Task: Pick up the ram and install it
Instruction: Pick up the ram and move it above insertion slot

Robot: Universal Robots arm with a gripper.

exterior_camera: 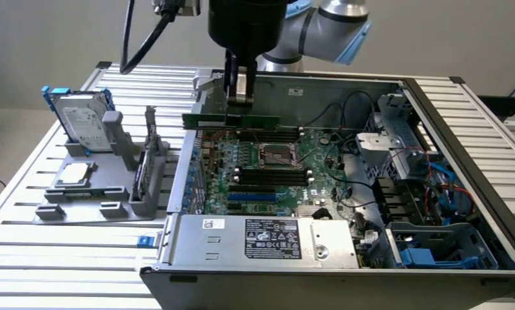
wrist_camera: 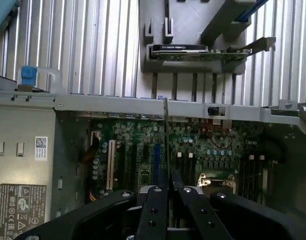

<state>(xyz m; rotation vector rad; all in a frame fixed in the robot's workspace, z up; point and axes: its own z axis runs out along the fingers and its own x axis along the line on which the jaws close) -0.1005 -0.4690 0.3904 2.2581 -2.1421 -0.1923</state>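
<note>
ram clamped btwn fingers, held level above mobo slots

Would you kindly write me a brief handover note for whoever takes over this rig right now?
Claw: shut on the ram, which it holds level by the upper edge.
Where: the ram hangs above the open computer case, over the motherboard and near its black slots.
Done: ram picked up and carried over the board.
Left: ram not yet seated in a slot.
</note>
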